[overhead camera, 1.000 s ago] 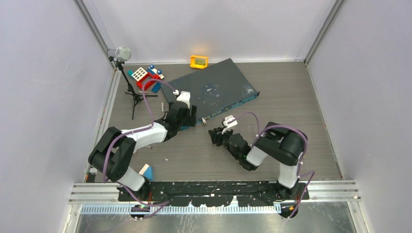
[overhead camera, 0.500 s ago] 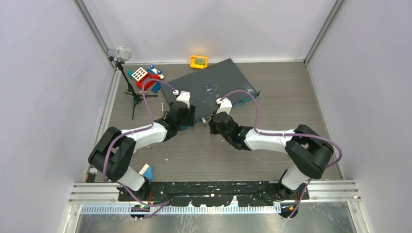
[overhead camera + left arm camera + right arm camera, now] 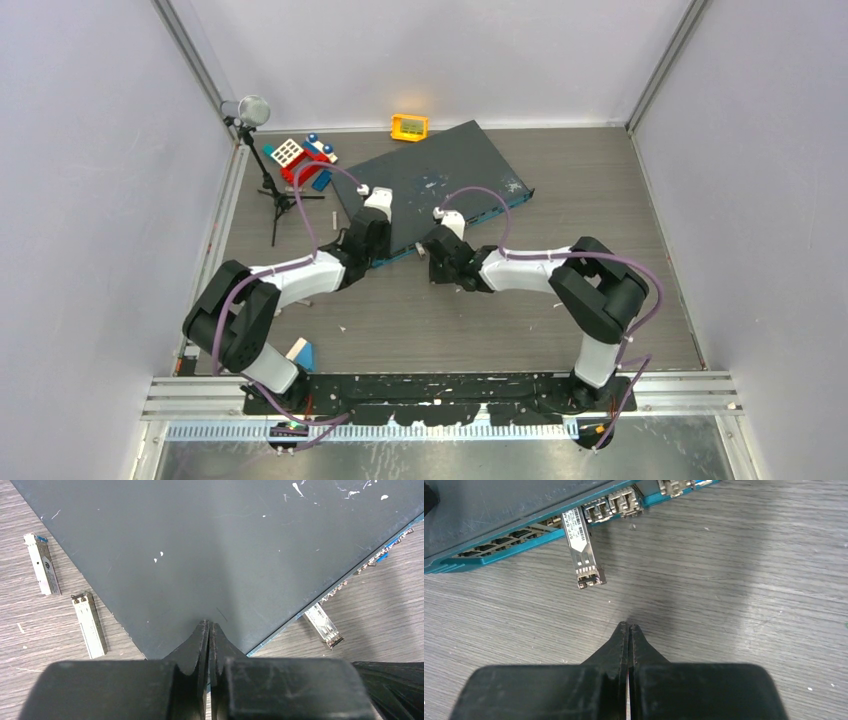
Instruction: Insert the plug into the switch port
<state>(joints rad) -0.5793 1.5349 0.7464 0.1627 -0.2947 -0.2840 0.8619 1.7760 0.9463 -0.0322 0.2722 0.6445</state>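
The switch (image 3: 440, 185) is a flat dark-grey box with white scuffs. Its teal front face (image 3: 499, 550) carries a row of switch ports (image 3: 616, 502). A silver plug (image 3: 581, 550) sticks out of that face at a slight slant, its far end at a port and most of its body outside. The same plug (image 3: 322, 625) shows in the left wrist view. My right gripper (image 3: 628, 626) is shut and empty over the table, a short way from the plug's outer end. My left gripper (image 3: 208, 625) is shut with nothing in it over the switch's near corner.
Two spare silver modules (image 3: 42, 562) (image 3: 89, 625) lie on the table left of the switch. An orange-yellow box (image 3: 409, 126), toy blocks (image 3: 305, 158) and a small tripod (image 3: 270, 190) stand at the back left. A blue block (image 3: 303, 353) sits by the left arm's base.
My right arm has moved down near the switch's front face and its jaws have shut. The left jaws have shut while that arm stayed by the switch's corner.
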